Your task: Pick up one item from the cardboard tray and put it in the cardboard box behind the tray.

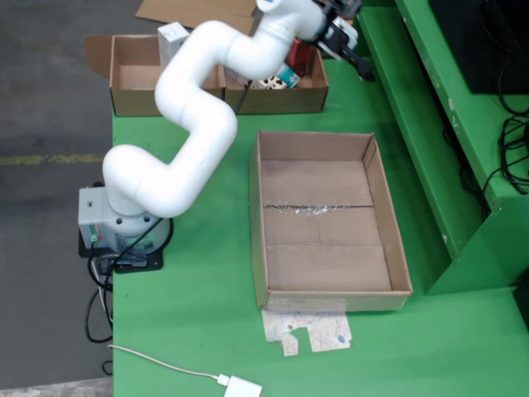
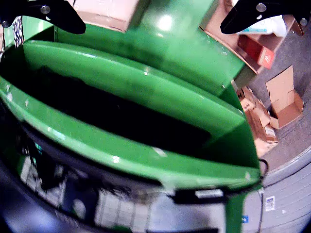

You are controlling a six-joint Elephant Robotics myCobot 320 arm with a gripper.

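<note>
The wide, shallow cardboard tray [image 1: 329, 217] lies in the middle of the green table, and I see nothing in it. Behind it stands the cardboard box [image 1: 281, 99] with two compartments. A white carton [image 1: 172, 37] stands near its divider, and small white, teal and red items [image 1: 285, 76] lie in the right compartment, partly hidden by the arm. My gripper [image 1: 351, 50] hangs at the box's right rear corner, over the table edge. In the wrist view the gripper [image 2: 153, 17] is open, its black fingertips [image 2: 58, 17] far apart with nothing between them, facing green shelving.
A raised green shelf [image 1: 430, 124] runs along the table's right side, with black cables [image 1: 512, 157] beyond it. The arm's base [image 1: 116, 223] is at the table's left edge. A paper scrap [image 1: 310, 331] and a white adapter [image 1: 241, 386] lie near the front.
</note>
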